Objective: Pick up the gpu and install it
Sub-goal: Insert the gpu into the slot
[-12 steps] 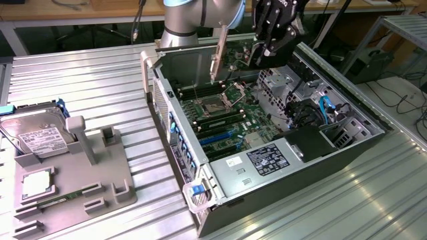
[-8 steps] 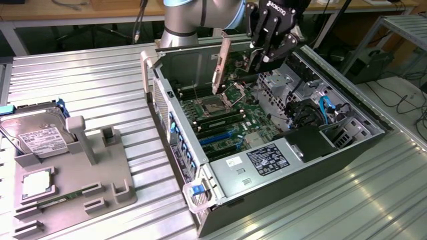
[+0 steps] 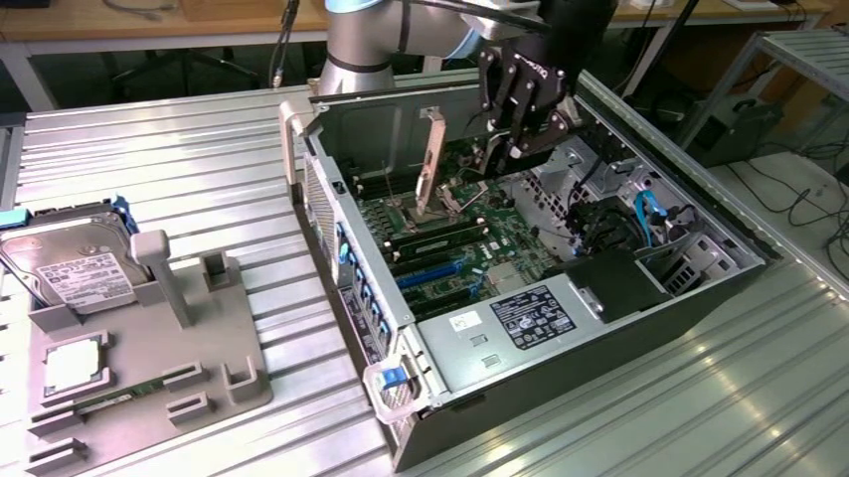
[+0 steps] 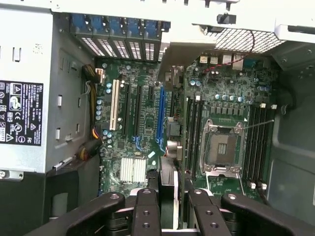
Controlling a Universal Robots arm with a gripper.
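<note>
My gripper [image 3: 515,157] hangs inside the open computer case [image 3: 398,417], above the motherboard [image 3: 458,253]. It is shut on the gpu [image 3: 431,164], which stands on edge with its pale metal end bracket toward the case's slotted rear wall. In the wrist view the gpu [image 4: 172,169] shows edge-on between the black fingers [image 4: 146,211], running away from my gripper [image 4: 174,212]. Its bracket [image 4: 179,54] lies near the rear slot covers. The card hovers just beside the long blue slot [image 4: 161,115], clear of the board.
A silver hard drive [image 3: 78,263] and a square chip [image 3: 74,363] rest on a grey holder [image 3: 166,338] at the exterior view's left. Inside the case are the power supply [image 3: 531,318], memory slots [image 4: 194,130], an empty processor socket [image 4: 221,147] and blue cables [image 3: 647,214].
</note>
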